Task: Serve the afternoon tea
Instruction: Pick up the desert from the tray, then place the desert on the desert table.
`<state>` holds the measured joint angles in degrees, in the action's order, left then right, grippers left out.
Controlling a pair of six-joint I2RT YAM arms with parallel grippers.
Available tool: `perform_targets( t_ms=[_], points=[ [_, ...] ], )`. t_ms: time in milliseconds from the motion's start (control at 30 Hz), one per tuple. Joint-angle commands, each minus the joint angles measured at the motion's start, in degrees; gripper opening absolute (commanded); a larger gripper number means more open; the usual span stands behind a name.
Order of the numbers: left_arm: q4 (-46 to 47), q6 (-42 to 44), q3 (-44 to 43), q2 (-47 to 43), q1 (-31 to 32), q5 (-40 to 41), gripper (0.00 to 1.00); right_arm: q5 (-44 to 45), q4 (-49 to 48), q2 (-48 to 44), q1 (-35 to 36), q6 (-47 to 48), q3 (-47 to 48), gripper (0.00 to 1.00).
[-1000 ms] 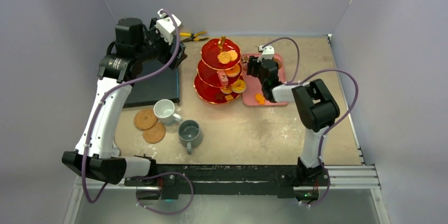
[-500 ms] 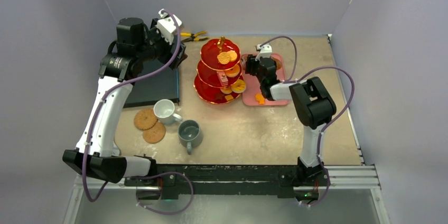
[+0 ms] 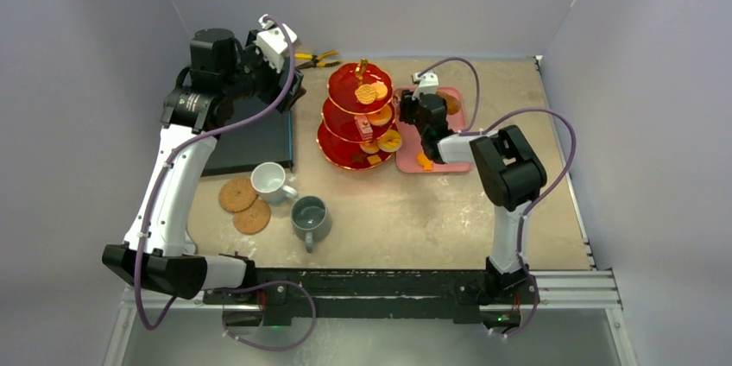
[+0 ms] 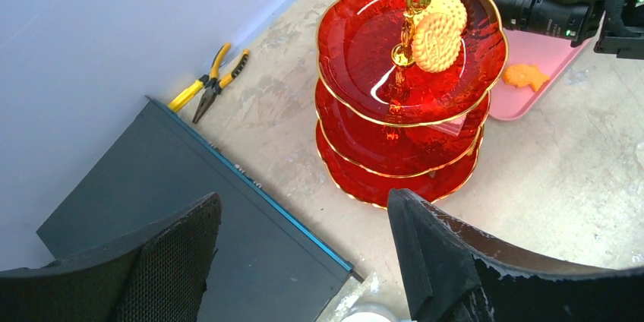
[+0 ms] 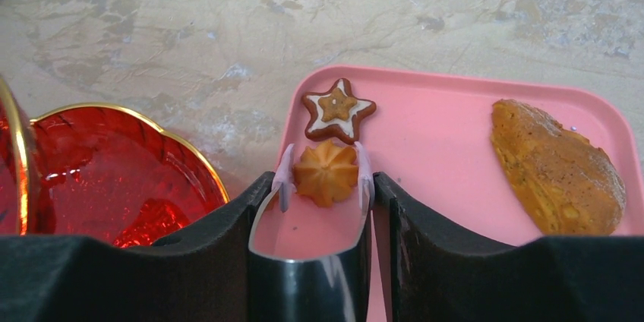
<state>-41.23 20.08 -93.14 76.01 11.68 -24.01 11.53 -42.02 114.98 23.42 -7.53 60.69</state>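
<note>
The red three-tier stand (image 3: 358,116) (image 4: 410,86) carries round biscuits (image 4: 437,29) on its top plate and more on the lower tiers. Just right of it lies a pink tray (image 3: 457,137) (image 5: 456,147). My right gripper (image 3: 417,111) (image 5: 322,193) is low over the tray, shut on metal tongs (image 5: 311,261). The pale tong tips flank an orange rosette biscuit (image 5: 326,173) on both sides. A star biscuit (image 5: 339,109) sits just beyond it, and a large brown pastry (image 5: 558,170) lies at the right. My left gripper (image 3: 289,94) (image 4: 304,199) hangs open and empty high over the dark slab (image 4: 190,223).
The white mug (image 3: 269,180) and grey mug (image 3: 311,217) stand at the near left, beside two cork coasters (image 3: 237,195). Yellow-handled pliers (image 3: 315,59) (image 4: 213,83) lie by the back wall. Another orange biscuit (image 3: 425,160) rests on the tray's near end.
My right gripper has slid toward the far left part of the tray and squeezed the tongs narrower around the rosette biscuit. The left arm has stayed put.
</note>
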Motion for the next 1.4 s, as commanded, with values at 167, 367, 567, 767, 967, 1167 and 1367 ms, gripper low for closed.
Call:
perform_targets(
  t_ms=[167,367,567,767,967,1167,1367],
  points=[
    [0.9,0.0,-2.7,-0.5,-0.2,0.0,0.78,1.8,0.2,-1.4,0.7,1.1,1.6,0.34],
    [1.1,-0.2,-2.7,-0.3,-0.2,-0.3,0.77,3.3,-0.8,-5.8,0.7,2.5,-1.0,0.29],
    [1.5,-0.4,-2.6,-0.3,-0.2,-0.3,0.76,2.7,-0.6,-14.4,0.7,1.5,-6.2,0.29],
    [1.2,-0.2,-2.3,-0.5,-0.3,0.0,0.75,0.9,1.4,-24.0,2.5,-0.4,-12.9,0.29],
    [1.0,0.0,-2.5,-0.6,-0.2,-0.1,0.74,3.7,5.9,-35.6,9.6,-1.6,-19.1,0.29],
    [1.1,-0.7,-2.8,-0.3,-0.2,-0.8,0.73,5.9,10.4,-46.5,14.0,-5.3,-23.0,0.30],
    [1.6,-1.4,-2.5,-0.4,-0.3,-1.6,0.73,6.1,14.5,-50.0,15.6,-6.2,-22.2,0.31]
  ],
)
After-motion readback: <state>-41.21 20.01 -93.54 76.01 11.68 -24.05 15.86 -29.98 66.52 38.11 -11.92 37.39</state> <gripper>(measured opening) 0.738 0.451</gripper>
